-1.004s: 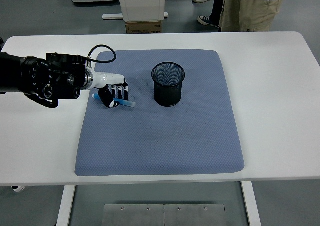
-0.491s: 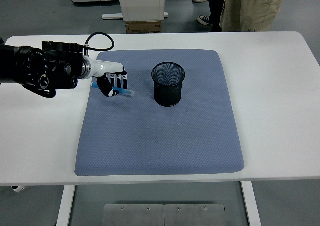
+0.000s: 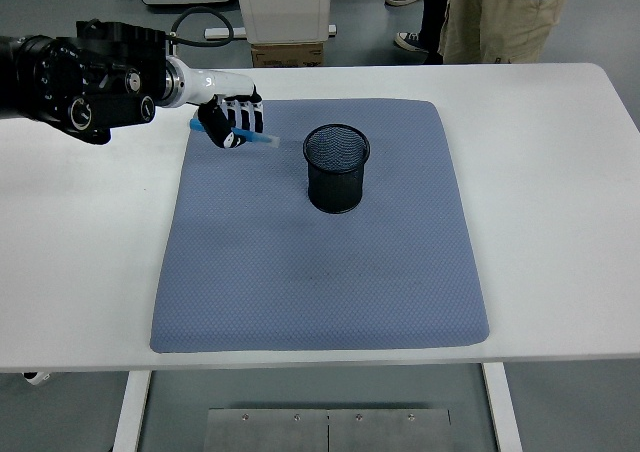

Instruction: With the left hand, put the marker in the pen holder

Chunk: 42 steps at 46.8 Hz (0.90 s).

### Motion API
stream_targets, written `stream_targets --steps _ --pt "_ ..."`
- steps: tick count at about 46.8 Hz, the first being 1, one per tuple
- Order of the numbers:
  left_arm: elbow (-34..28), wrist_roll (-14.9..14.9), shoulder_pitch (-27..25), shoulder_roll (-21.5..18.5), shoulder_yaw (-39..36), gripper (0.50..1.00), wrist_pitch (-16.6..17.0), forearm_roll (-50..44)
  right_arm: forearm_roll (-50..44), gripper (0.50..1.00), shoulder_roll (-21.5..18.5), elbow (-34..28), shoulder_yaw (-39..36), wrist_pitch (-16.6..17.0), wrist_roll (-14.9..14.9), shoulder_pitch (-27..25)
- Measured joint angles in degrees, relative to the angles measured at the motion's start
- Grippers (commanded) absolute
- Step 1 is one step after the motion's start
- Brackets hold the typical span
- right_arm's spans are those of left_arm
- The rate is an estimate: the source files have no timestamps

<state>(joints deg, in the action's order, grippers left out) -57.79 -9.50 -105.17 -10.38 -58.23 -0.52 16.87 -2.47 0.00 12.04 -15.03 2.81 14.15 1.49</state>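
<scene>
The left hand (image 3: 231,122), black with pale segmented fingers, is curled around a slim blue marker (image 3: 255,138), holding it nearly level above the far left corner of the quilted blue-grey mat (image 3: 320,272). A round black wire-mesh pen holder (image 3: 337,168) stands upright on the mat, to the marker's right.

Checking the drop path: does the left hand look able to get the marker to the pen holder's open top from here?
Probably yes. The left hand grips the marker left of the pen holder, and nothing stands between them on the mat.
</scene>
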Motion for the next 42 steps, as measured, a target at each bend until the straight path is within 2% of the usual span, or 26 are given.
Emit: stream_targets --steps 15,26,42 --pt "1.03 0.0 -1.5 0.09 6.17 0.5 -0.36 -0.39 -0.02 1.0 0.0 0.0 0.0 0.0 0.0 0.0" --pt "1.04 0.26 -0.22 1.28 12.83 0.5 -0.27 -2.41 0.0 1.0 0.0 0.0 0.0 0.0 0.0 0.0" --pt "0.92 0.54 2.03 3.08 16.94 0.5 0.25 -7.67 0.0 1.0 0.0 0.0 0.0 0.0 0.0 0.0"
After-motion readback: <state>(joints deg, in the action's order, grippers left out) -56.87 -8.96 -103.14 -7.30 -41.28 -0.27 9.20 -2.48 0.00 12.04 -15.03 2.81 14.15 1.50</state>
